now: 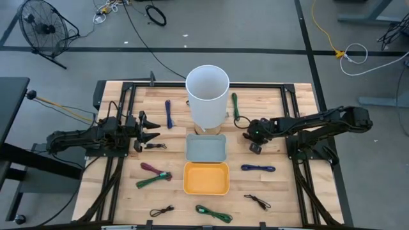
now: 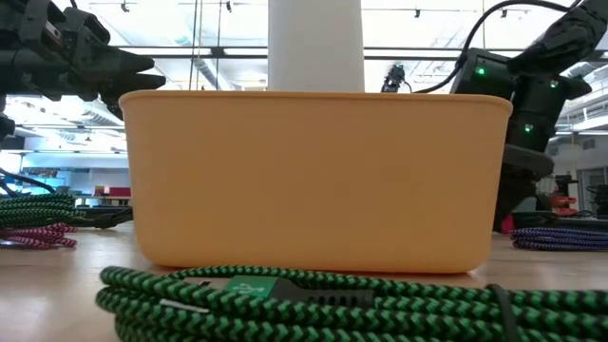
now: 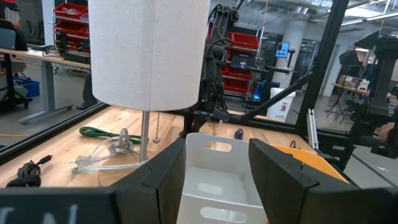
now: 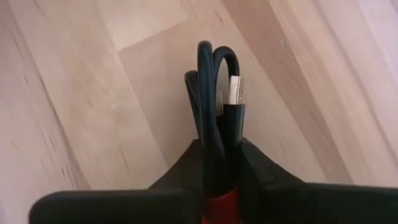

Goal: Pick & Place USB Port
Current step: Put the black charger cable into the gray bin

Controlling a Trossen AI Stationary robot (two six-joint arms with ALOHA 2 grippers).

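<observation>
My right gripper (image 1: 255, 144) points down at the table right of the grey tray (image 1: 206, 148). It is shut on a dark coiled USB cable (image 4: 214, 93) with a silver plug (image 4: 235, 90). My left gripper (image 1: 153, 128) is open and empty, held level above the table left of the grey tray, which also shows in the left wrist view (image 3: 214, 180). An orange tray (image 1: 206, 179) stands just in front of the grey one. My right gripper pinches the folded cable bundle between its two fingers (image 4: 186, 168), at the bundle's lower part (image 4: 217, 146) below the plug. The fingers come from above, pointing down. The loops and the plug stick out past the fingertips over the wood; whether they touch the table, I cannot tell.
A white lamp (image 1: 208, 96) stands behind the trays. Loose cables lie around: blue (image 1: 169, 114), green (image 1: 234, 105), black (image 1: 155, 146), magenta and green (image 1: 153, 174), blue (image 1: 258, 168), black (image 1: 257, 201), green (image 1: 214, 214) and black (image 1: 162, 211).
</observation>
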